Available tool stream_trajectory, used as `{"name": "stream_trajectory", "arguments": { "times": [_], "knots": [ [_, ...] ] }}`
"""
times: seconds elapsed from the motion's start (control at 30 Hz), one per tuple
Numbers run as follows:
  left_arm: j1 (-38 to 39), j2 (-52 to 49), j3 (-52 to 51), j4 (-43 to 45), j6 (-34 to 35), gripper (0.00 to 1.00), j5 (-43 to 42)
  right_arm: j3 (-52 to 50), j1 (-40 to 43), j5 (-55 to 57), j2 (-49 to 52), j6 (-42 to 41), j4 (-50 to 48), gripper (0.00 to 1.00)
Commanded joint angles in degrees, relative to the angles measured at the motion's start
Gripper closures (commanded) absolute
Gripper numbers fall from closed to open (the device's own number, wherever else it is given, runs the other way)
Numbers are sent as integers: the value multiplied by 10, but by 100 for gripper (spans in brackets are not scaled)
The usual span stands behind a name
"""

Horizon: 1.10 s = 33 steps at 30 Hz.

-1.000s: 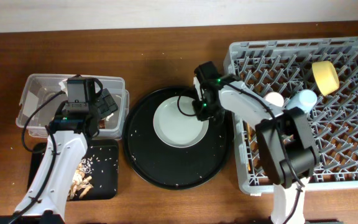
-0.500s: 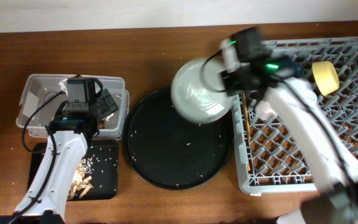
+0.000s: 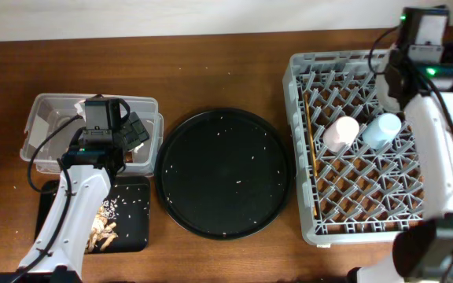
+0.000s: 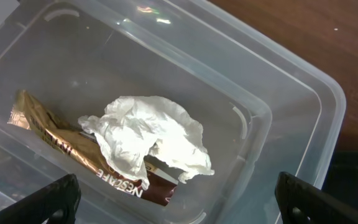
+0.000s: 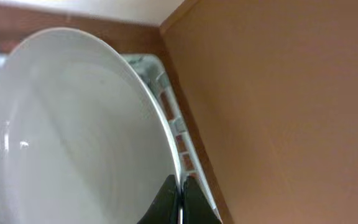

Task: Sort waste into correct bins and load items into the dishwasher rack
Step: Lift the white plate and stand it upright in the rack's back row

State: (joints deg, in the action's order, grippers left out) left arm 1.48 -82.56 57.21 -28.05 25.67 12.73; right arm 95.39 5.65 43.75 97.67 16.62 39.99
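The right gripper [image 5: 179,202] pinches only the thin rim of the pale plate [image 5: 73,137] standing on edge ahead of it, so the plate may pivot and clatter against the dishwasher rack [image 5: 178,127] alongside.

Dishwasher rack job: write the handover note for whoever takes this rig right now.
Hands: left hand open, over the clear box. The right hand is shut on the rim of the plate, held on edge at the top-right corner of the rack in the overhead view.
Done: napkin and wrapper in the clear box; food scraps in the shallow black tray; pink cup, blue cup and chopsticks in the rack.
Left: seat the plate and release. The yellow bowl is not in view; check it. The round black tray holds only stray grains.
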Motion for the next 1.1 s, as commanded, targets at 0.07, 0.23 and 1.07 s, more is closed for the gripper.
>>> {"name": "stream_trajectory", "arguments": {
  "times": [0.07,0.23,1.07],
  "knots": [
    [-2,1,2,0,-9,1,6,3,-2,18,66,7,0,96],
    [-2,1,2,0,-9,1,6,3,-24,2,78,7,0,96],
    [-2,1,2,0,-9,1,6,3,-49,-560,-5,-113,59,2]
  ]
}}
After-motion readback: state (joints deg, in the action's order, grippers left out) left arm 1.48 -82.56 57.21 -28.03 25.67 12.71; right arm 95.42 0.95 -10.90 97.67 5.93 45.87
